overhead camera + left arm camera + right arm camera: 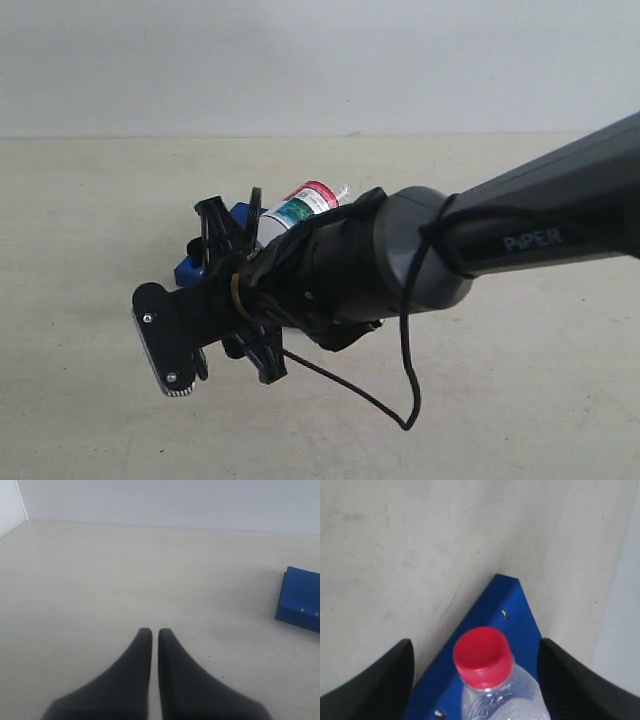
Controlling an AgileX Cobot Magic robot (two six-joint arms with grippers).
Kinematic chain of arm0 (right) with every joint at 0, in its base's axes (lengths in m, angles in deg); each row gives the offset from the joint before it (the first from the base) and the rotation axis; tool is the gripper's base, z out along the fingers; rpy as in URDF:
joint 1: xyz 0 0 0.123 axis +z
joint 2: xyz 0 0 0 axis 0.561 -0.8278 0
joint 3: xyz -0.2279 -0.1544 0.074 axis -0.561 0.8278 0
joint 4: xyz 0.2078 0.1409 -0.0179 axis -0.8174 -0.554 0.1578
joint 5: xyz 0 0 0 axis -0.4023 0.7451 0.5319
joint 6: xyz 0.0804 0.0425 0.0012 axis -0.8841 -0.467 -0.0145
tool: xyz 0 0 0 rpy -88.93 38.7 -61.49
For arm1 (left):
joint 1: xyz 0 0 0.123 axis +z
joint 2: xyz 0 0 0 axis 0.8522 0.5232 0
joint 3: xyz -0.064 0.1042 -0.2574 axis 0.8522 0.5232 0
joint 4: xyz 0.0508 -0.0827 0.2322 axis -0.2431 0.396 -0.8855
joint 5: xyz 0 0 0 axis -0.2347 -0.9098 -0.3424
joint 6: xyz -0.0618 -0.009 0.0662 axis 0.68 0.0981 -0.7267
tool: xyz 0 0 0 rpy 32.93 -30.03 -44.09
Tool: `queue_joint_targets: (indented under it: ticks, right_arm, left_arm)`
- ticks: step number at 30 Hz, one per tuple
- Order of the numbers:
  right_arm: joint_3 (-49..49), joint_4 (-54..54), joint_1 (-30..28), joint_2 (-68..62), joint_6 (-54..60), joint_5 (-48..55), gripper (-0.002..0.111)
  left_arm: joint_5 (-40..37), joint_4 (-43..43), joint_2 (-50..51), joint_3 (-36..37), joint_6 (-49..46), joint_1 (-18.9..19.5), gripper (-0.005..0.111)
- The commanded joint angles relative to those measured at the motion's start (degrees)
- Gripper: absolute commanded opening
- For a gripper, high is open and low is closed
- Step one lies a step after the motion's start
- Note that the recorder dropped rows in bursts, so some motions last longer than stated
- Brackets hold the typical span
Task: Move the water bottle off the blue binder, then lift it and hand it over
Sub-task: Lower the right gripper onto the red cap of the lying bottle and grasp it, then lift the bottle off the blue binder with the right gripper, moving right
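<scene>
The water bottle [485,662], clear with a red cap, lies between the fingers of my right gripper [475,647], cap toward the fingertips. Blue shows between one finger and the bottle, so the jaws stand wide and open around it. Under the cap lies the blue binder [495,610], rivets showing. In the exterior view the right gripper [190,285] reaches across to the left. There the bottle's red, green and white label [305,205] shows behind it and bits of the binder [188,270] show beside it. My left gripper [151,630] is shut and empty over bare table, with the binder [302,600] off to one side.
The beige table [480,400] runs back to a pale wall [320,60]. The right arm's dark forearm [540,230] and its loose black cable [405,350] cross the exterior view and hide much of the bottle and binder.
</scene>
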Motion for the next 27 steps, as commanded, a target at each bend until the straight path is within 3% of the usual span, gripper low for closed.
queue_joint_targets:
  ticks: [1,6,8,10,11,14,18,27]
  right_arm:
    - [-0.34,-0.25,-0.04,-2.07,3.6,5.21,0.063]
    - [-2.08,-0.25,-0.16,-5.13,5.58,8.43,0.061]
    - [-2.96,-0.25,-0.16,-5.65,3.97,8.88,0.041]
    - [-3.79,-0.25,-0.16,-5.55,-0.94,11.15,0.008]
    - [-4.35,-0.25,-0.04,-5.55,-4.55,14.48,0.0]
    - [-4.86,-0.25,-0.04,-4.22,-20.24,21.35,0.0]
    - [-4.86,-0.25,-0.38,1.3,-36.22,16.32,0.0]
    - [-4.86,-0.25,-3.98,4.34,-45.82,24.21,0.0]
  left_arm:
    - [0.93,0.09,-0.21,-0.09,-0.13,-0.22,0.004]
    - [0.93,0.09,-0.21,-0.09,-0.13,-0.22,0.004]
    - [0.93,0.09,-0.21,-0.09,-0.13,-0.22,0.004]
    - [0.93,0.09,-0.21,-0.09,-0.13,-0.22,0.004]
    - [0.93,0.09,-0.21,-0.09,-0.13,-0.22,0.004]
    - [0.93,0.09,-0.21,-0.09,-0.13,-0.22,0.004]
    - [0.93,0.09,-0.21,-0.09,-0.13,-0.22,0.004]
    - [0.93,0.09,-0.21,-0.09,-0.13,-0.22,0.004]
